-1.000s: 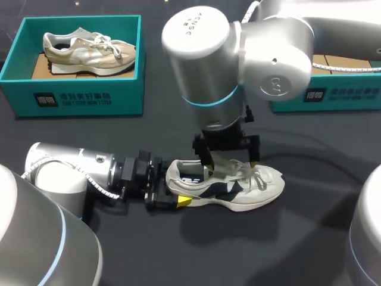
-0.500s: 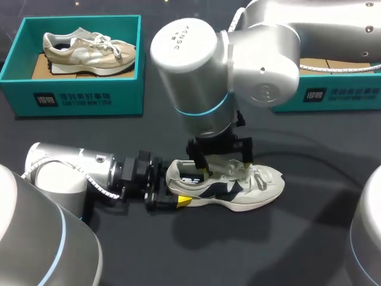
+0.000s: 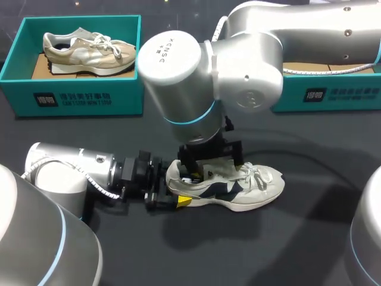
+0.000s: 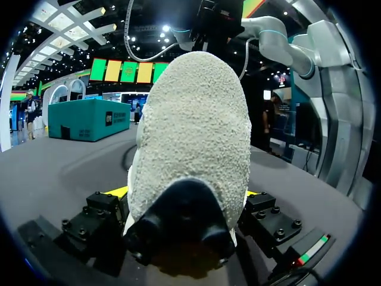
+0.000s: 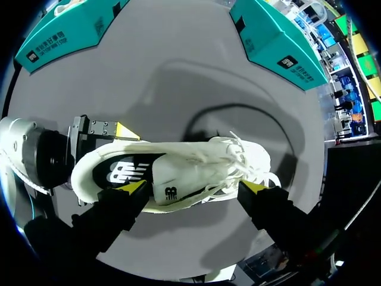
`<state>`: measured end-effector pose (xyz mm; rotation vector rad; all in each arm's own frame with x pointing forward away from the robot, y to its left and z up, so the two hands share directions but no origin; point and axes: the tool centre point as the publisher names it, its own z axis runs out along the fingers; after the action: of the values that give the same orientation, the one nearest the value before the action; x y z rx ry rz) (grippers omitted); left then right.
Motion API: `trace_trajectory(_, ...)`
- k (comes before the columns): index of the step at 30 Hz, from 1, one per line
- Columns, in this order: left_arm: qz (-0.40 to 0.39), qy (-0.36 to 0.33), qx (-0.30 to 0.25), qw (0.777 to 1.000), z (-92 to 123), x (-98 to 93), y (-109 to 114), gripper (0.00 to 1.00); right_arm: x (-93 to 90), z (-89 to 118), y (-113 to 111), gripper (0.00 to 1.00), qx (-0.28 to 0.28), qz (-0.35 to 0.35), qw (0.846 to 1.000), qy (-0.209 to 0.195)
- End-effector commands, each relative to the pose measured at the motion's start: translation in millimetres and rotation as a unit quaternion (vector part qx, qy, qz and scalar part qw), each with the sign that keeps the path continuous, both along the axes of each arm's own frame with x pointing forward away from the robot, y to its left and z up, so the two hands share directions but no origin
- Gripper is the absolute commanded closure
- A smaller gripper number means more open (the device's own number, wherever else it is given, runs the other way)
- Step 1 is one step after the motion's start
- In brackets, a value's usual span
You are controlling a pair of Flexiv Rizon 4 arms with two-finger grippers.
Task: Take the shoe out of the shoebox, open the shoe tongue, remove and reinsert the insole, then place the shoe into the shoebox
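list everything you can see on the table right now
dark grey table: 1, under everything
left teal cardboard shoebox: 1, far left
right teal cardboard shoebox: 1, far right, partly hidden
beige lace-up sneaker: 1, inside the left shoebox
white and navy mesh sneaker: 1, on its sole, mid-table
left gripper: 1, yellow-tipped, shut on the white sneaker's heel
right gripper: 1, yellow-tipped, open, above its collar

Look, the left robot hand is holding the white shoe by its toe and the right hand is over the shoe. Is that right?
Not quite: the left gripper holds the white shoe by its heel, not its toe, as the left wrist view shows. The right gripper is over the shoe, as you said.
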<state>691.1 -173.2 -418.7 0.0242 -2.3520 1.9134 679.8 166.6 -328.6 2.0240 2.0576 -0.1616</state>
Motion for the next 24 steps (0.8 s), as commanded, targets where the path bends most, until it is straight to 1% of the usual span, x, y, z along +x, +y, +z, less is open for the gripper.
trace_trajectory(1,0.001,0.000,0.001,1.000,-3,-1.8,-3,1.00,-6.8,2,14,0.00,-0.094,-0.146,0.984,-0.044)
trace_trajectory(5,0.001,0.000,0.001,1.000,-3,-1.8,-3,1.00,-8.2,2,16,0.00,-0.098,-0.148,0.983,-0.052)
trace_trajectory(11,0.001,0.000,0.001,1.000,-3,-1.8,-3,1.00,-1.4,-14,12,0.00,-0.100,-0.142,0.983,-0.057)
trace_trajectory(17,0.001,0.000,0.001,1.000,-3,-1.8,-3,1.00,2.7,-23,4,0.00,-0.096,-0.152,0.982,-0.061)
trace_trajectory(24,0.001,0.000,0.001,1.000,-3,-1.8,-3,1.00,1.8,-26,-7,0.00,-0.099,-0.171,0.978,-0.064)
